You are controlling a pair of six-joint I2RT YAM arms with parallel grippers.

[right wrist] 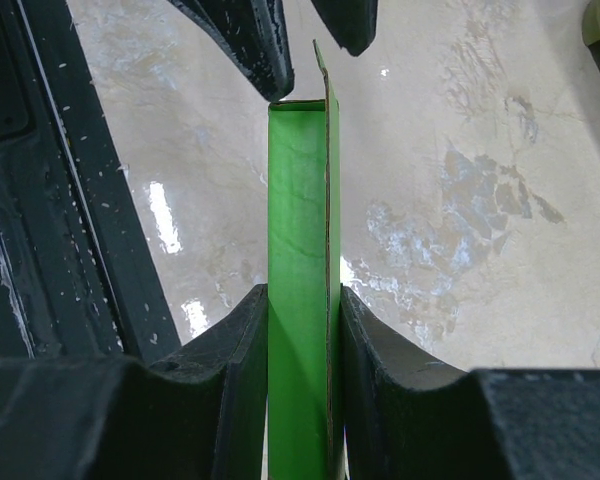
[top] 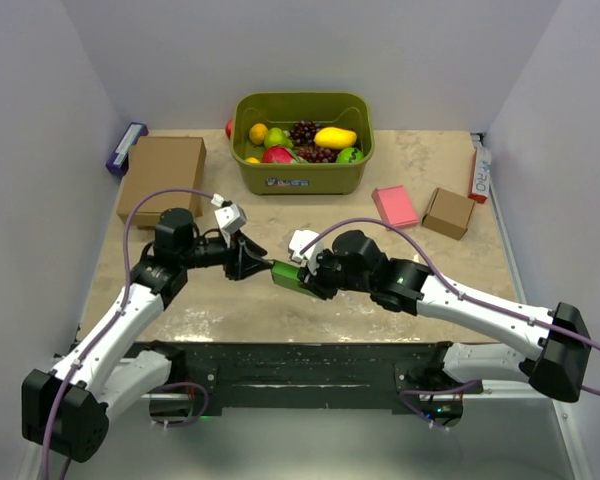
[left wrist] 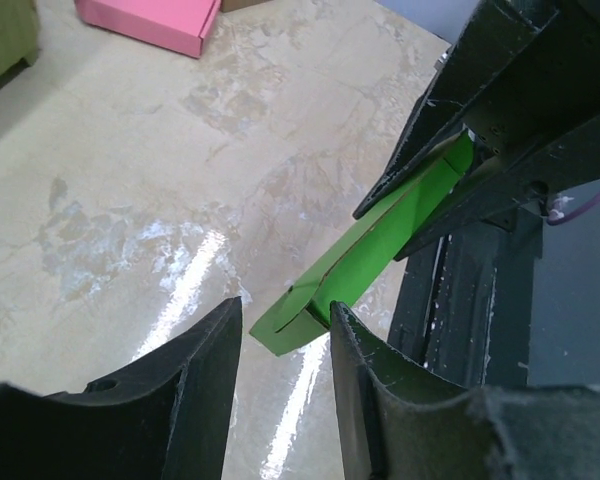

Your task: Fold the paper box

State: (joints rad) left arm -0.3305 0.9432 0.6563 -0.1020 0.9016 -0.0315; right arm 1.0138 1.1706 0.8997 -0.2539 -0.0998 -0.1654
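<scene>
right hand [right wrist: 303, 300] clamped on paper box [right wrist: 298, 200], plain only from wrist, left hand [left wrist: 286, 312] straddling its tip, grip unclear

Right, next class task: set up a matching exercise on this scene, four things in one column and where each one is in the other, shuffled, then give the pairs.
Things
1. paper box
2. pink box
3. fruit basket
4. large brown box

Places
A. far left, towards the back
B. clamped in the right pincer
C. back middle
D. right of the fruit basket, beside the small brown box

Pairs: 1-B, 2-D, 3-C, 4-A
</scene>
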